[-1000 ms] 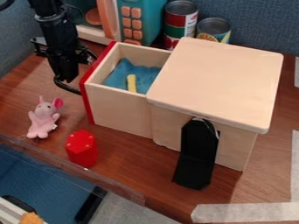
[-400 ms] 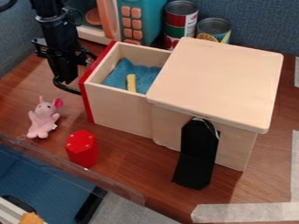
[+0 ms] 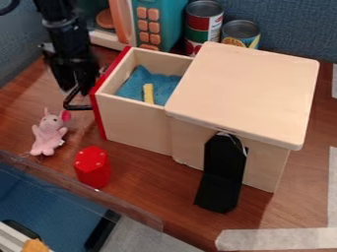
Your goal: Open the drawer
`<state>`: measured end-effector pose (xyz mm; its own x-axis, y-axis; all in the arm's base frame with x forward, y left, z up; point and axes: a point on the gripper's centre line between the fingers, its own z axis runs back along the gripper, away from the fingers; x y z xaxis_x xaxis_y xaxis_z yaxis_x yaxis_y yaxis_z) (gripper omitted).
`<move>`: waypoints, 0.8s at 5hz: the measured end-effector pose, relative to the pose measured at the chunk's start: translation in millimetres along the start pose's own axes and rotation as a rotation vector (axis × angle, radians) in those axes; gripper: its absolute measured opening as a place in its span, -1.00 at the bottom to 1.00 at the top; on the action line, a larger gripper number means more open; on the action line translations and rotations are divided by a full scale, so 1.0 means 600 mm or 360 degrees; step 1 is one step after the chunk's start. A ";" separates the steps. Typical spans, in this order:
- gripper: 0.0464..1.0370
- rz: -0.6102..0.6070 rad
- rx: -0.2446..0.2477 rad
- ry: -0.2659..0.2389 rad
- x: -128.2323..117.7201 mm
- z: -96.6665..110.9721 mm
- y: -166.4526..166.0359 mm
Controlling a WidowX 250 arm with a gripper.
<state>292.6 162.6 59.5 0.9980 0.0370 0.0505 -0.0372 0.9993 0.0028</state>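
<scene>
Since the drawer already sits partway out of its box, it's open, just right of the gripper in view. Can't tell whether the gripper is open or closed. It hangs point down off the arm, close to the outer side of the drawer's red front. Can't confirm contact.

Black loop right under the gripper, one end at the red front. Over the front from me, inside the drawer: blue sheet, crumpled, with a yellow piece up against it.

Farther right of the gripper, past the drawer: box with its flat wooden lid. Black piece on the near side of the box, well apart from the gripper, its upper part against the wall, lower part angled out over the table.

Below the gripper and a bit left, pink mouse, face up. Red block upright, farther below the gripper, right of the mouse.

Up and right of the gripper, behind the drawer: teal toy oven with orange buttons, then a tall can and a shorter can beside it.
</scene>
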 end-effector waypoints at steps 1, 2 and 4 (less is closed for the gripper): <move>0.89 -0.0071 0.0051 -0.0049 0.004 0.030 -0.018; 0.93 -0.0119 0.0124 -0.0123 0.007 0.068 -0.035; 0.93 -0.0206 0.0152 -0.0163 0.023 0.127 -0.140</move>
<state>306.0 78.6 136.1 0.9847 -0.0971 0.1447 0.0815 0.9906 0.1103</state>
